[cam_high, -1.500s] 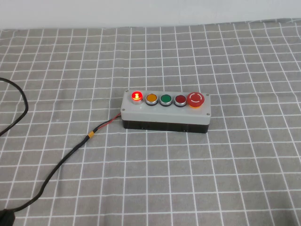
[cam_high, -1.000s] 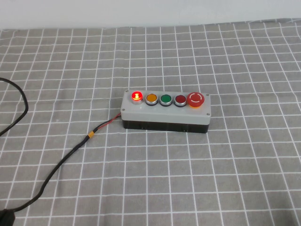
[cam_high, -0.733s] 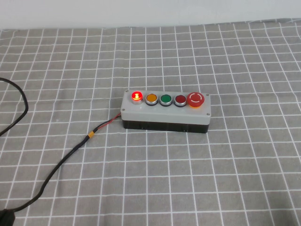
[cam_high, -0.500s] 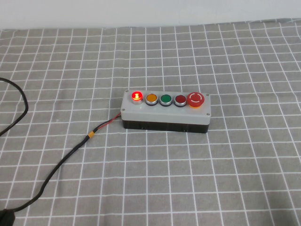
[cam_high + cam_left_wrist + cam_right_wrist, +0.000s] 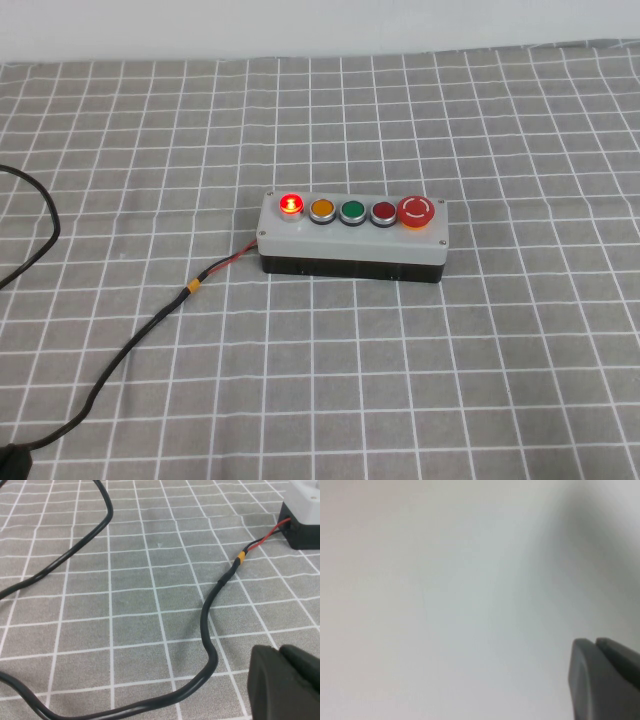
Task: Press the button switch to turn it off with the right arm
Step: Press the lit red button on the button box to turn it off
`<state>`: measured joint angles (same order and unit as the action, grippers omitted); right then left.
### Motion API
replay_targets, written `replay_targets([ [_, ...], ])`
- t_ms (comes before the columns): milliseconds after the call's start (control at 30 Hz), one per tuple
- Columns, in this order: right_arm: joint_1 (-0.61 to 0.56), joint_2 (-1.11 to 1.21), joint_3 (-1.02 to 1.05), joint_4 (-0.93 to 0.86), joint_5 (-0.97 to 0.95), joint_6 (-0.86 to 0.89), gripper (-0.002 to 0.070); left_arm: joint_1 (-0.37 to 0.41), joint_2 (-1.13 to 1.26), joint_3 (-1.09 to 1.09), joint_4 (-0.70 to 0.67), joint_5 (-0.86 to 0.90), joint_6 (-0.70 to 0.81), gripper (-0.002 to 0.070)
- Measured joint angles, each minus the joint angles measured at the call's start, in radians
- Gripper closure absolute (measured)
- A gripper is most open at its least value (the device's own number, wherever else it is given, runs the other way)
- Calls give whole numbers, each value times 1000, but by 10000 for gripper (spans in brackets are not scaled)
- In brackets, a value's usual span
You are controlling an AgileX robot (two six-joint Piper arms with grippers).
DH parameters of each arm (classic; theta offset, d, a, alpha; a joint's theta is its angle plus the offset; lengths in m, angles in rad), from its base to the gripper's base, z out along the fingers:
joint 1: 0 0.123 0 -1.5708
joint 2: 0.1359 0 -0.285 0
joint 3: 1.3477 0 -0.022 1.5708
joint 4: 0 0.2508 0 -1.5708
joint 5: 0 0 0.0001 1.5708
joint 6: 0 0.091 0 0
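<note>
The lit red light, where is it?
High view: lit red light leftmost on the box, beside the orange button. Left tool near the cable; right tool faces blank white.

- We find the grey rectangular plastic button box (image 5: 352,238) mid-way across the grey checked cloth tabletop (image 5: 480,380), with a row of five round buttons (image 5: 352,212) on top.
- Its black cable (image 5: 130,345) leaves the box's left end and runs leftward, toward us.
- Our left tool (image 5: 285,685) hangs near that cable, and our right tool (image 5: 605,680) faces a blank pale surface (image 5: 445,580).

One switch box (image 5: 350,245), maybe five buttons (image 5: 352,212), one cable (image 5: 130,345), left claw (image 5: 285,680), right claw (image 5: 602,677).
</note>
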<state>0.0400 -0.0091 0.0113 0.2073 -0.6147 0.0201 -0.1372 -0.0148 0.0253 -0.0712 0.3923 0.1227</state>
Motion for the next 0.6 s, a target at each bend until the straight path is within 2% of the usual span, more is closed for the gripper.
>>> replay_targets([
  [67, 0, -2, -48, 2, -29, 18, 692, 0, 0, 0, 0, 0, 0, 678],
  [167, 0, -6, -178, 2, 78, 77, 692, 0, 0, 0, 0, 0, 0, 678],
  [300, 0, 6, -405, -2, 414, 101, 692, 0, 0, 0, 0, 0, 0, 678],
  [433, 0, 126, -605, -5, 759, 93, 692, 0, 0, 0, 0, 0, 0, 678],
  [600, 0, 355, -768, 17, 1028, -42, 692, 0, 0, 0, 0, 0, 0, 678],
])
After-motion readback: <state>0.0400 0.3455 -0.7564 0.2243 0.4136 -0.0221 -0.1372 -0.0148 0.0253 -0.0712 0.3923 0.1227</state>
